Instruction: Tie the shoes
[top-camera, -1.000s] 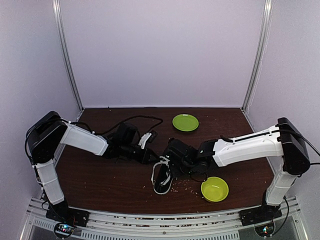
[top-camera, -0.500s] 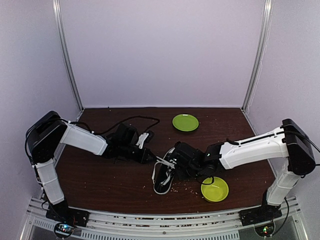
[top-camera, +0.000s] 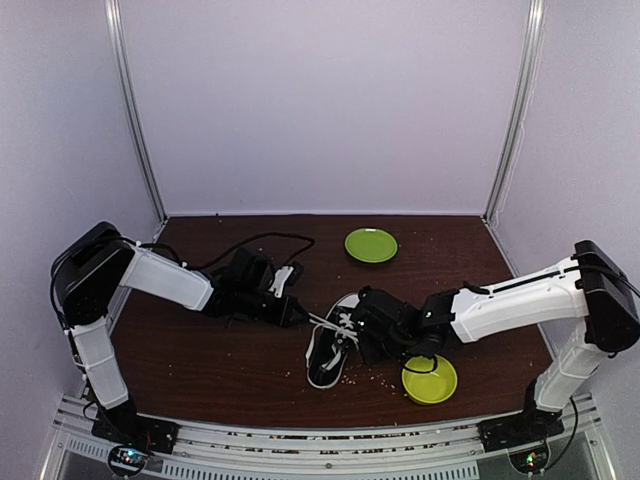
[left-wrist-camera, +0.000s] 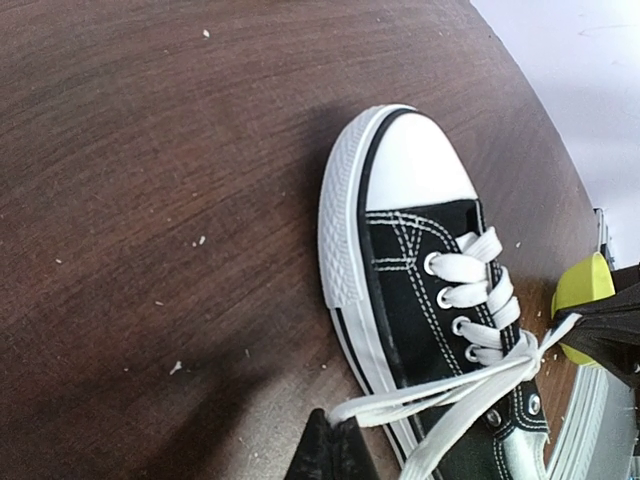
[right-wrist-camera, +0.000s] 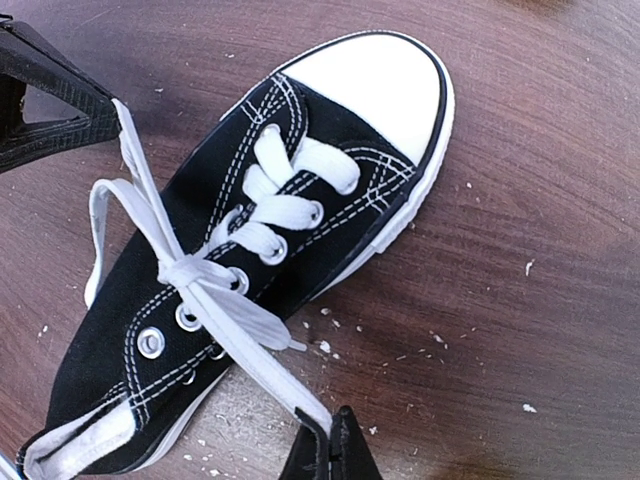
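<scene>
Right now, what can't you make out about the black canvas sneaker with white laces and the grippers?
Black canvas sneaker, heel: left wrist view, cut off by bottom edge.
White lace end beyond right gripper: right wrist view, fingers and bottom edge hide it.
Knot detail: top view, too small.

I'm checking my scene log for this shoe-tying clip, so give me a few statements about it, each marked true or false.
1. The sneaker stands upright on its sole on the table. True.
2. The sneaker sits inside the green bowl. False: it rests on the table beside the bowl.
3. The left gripper and right gripper each pinch one of the white laces. True.
4. The white laces form a finished bow. False: only a single crossed knot shows.
5. The toe cap is black. False: it is white.
</scene>
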